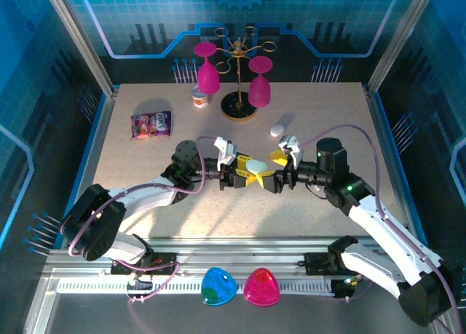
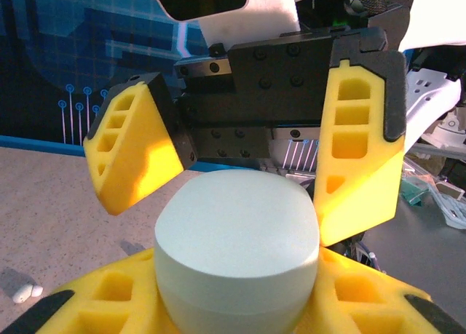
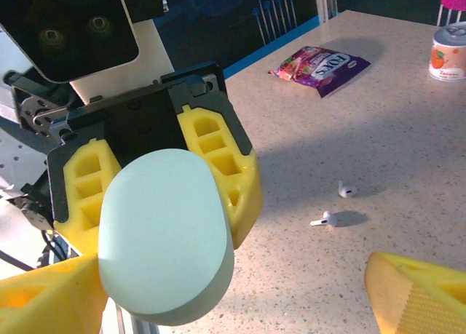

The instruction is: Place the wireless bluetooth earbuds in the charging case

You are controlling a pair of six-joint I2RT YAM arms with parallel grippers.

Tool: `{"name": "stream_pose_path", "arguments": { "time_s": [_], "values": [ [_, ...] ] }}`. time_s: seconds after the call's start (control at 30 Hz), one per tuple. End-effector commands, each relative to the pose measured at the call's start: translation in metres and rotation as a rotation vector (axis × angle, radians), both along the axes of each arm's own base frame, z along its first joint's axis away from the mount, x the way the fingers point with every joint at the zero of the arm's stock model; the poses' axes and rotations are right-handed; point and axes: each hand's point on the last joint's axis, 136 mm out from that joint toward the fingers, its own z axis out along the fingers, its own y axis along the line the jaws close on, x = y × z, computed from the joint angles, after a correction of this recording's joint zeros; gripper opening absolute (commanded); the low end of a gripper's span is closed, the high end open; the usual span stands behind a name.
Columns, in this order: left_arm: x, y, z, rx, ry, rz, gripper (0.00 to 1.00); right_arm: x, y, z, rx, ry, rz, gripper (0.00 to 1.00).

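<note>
Clamped in your left gripper, the mint charging case hung above the table, lid apparently shut, with both arms reaching inward nose to nose. Your right gripper faced it with jaws apart, straddling the case's end. Beyond and below, two earbuds lay on their sides on the table, off toward the left arm's side, so I judged the free right gripper had to reach past the case.

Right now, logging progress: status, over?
Left gripper shut on mint case. Right gripper open, facing it. Case looks closed. Earbuds loose on table.
</note>
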Motion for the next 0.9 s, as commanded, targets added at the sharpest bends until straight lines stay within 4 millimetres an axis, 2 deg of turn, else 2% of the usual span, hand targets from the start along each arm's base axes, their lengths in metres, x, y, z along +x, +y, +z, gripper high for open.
{"name": "stream_pose_path", "arguments": {
  "time_s": [0.0,0.33,0.53,0.67,0.77,0.87],
  "values": [
    [-0.007,0.001,0.019,-0.044,-0.071,-0.035,0.28,0.016,-0.008,0.008,-0.01,-0.014,-0.095,0.89],
    [-0.007,0.002,0.012,-0.032,-0.084,-0.031,0.28,0.039,-0.03,0.013,0.128,0.095,-0.193,0.88],
    [-0.004,0.003,0.009,-0.028,-0.092,-0.011,0.28,0.03,-0.026,0.022,0.153,0.065,-0.137,0.88],
    [0.004,0.005,0.008,-0.033,-0.093,0.024,0.28,0.024,-0.031,0.032,0.172,0.041,-0.155,0.89],
    [0.012,0.009,0.005,-0.044,-0.099,0.06,0.28,0.025,-0.039,0.033,0.18,0.027,-0.217,0.9],
    [0.02,0.015,0.006,-0.073,-0.09,0.091,0.27,0.036,-0.059,0.026,0.175,0.03,-0.337,0.94]
  ]
}}
